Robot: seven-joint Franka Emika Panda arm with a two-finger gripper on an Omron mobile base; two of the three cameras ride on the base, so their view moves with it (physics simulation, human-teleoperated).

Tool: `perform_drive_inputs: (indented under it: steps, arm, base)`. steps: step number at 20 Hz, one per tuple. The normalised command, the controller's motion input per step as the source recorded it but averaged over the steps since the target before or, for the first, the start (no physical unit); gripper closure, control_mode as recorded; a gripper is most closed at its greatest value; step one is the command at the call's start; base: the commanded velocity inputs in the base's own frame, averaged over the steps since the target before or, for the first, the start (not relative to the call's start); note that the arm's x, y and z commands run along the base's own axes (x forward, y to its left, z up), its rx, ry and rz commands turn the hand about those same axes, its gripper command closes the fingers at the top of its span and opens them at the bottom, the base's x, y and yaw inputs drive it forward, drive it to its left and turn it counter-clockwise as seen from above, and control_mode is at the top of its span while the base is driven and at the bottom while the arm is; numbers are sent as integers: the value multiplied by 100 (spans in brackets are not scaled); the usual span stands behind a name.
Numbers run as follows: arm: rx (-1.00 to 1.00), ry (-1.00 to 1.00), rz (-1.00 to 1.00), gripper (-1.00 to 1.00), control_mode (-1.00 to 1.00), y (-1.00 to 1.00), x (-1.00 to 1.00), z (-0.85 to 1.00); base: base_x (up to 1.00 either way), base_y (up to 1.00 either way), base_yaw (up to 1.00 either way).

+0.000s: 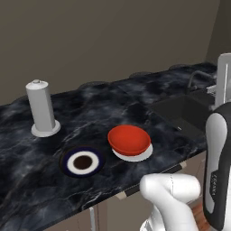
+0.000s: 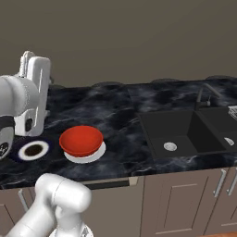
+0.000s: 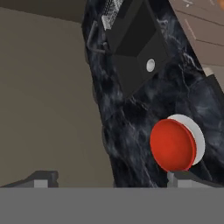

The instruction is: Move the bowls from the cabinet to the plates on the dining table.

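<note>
Rising from the near edge, the white arm [image 1: 173,198] bends up at its elbow, and the pincer [image 3: 109,177] looks down along the table with its two dark fingertips [image 3: 41,178] set wide apart, nothing between them. Taupe cabinet fronts [image 2: 180,203] with silver handles run below the near edge of the table. On the black white-veined marble table [image 1: 27,180], close to that edge, the red bowl [image 1: 129,139] sits on a white plate [image 1: 135,155], whose rim shows beneath it on the near side. Just left of it lies a second round dish [image 1: 82,162] with a dark blue rim, a white ring and a brown centre; whether that is the wooden bowl on a plate I cannot tell. Farther back and to the left stands a tall white cylinder [image 1: 41,108] on a round base, well apart from the bowl. To the right, the black sink basin [image 2: 178,134] is sunk into the table, with a dark faucet [image 2: 206,95] behind it. Beyond the table is a plain grey-brown wall [image 1: 113,36].
</note>
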Motion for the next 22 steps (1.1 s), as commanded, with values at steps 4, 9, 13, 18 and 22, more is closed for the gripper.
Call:
perform_drive_inputs:
  steps: [4, 9, 13, 18, 22]
  arm:
    - [0, 3, -8, -100, -100, 0, -40, 68]
    - [0, 2, -7, -100, -100, 1, -43, 47]
    - [0, 0, -2, -100, 100, 3, -11, 8]
    - [0, 0, 0, -100, 100, 0, 0, 0]
    - [0, 0, 0, -100, 100, 0, 0, 0]
  base:
    - [0, 0, 0]
    - [0, 0, 0]
    - [-31, 15, -2]
    - [-38, 44, 8]
    - [-18, 51, 34]
